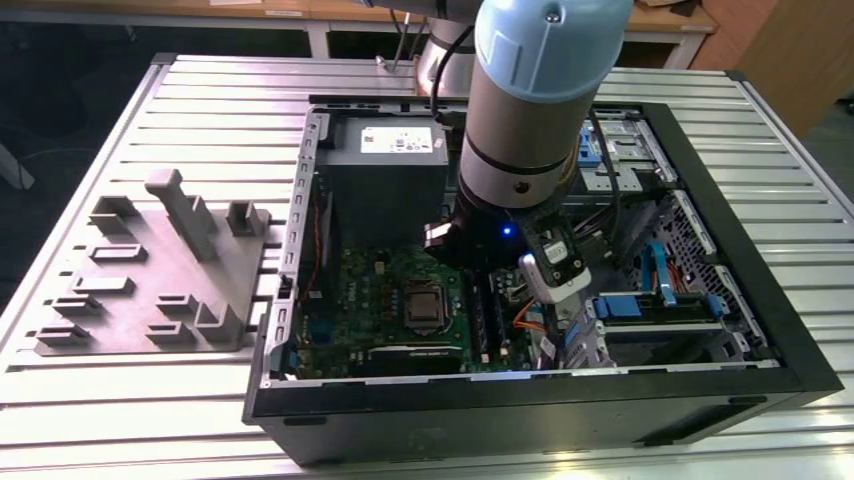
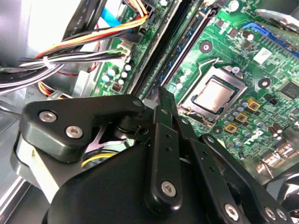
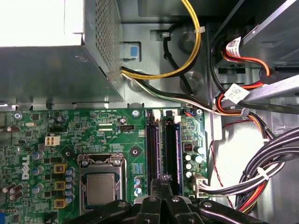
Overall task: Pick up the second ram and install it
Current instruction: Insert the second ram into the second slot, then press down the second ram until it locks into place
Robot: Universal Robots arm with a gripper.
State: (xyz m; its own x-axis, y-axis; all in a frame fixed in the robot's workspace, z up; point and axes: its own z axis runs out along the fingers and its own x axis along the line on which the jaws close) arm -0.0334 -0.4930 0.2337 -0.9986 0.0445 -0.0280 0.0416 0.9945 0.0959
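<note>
Worktop point(image 1: 200, 100) carries the case point(image 1: 534, 395), where the end effector point(image 3: 163, 182), fingers together and holding nothing visible, hovers over the slots point(image 3: 161, 144), likely seating, which calls for square pressure.

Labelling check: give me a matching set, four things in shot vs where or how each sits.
1 grey tray
2 processor
3 memory slots
4 yellow cable

A black, side by side
B on the table, outside the case
C looping over bare metal
D silver lid, in its socket

Pairs: 1-B, 2-D, 3-A, 4-C
</note>
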